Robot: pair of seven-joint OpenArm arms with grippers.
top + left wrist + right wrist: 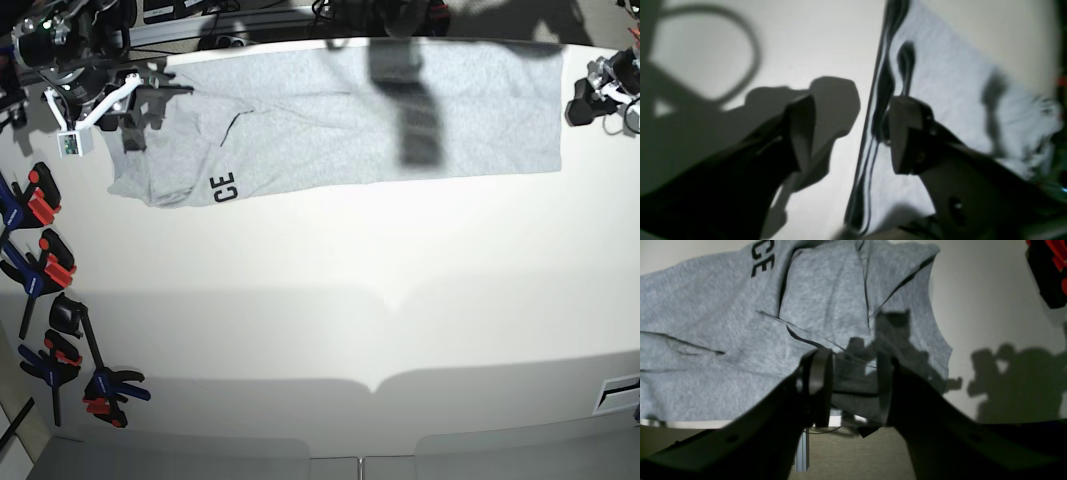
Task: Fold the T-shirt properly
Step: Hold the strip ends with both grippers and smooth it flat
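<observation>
The light grey T-shirt lies folded into a long band along the table's far edge, with black letters "CE" showing near its left end. My right gripper is over that left end. In the right wrist view it is open, and its fingers straddle a fold of the shirt at the table edge. My left gripper is at the shirt's right end. In the left wrist view it is open, with one finger above the shirt's edge and the other over bare table.
Several blue and black clamps with red handles lie along the table's left edge. A small white block hangs by the right arm. The white table stretches toward the camera. Floor shows beyond the far edge.
</observation>
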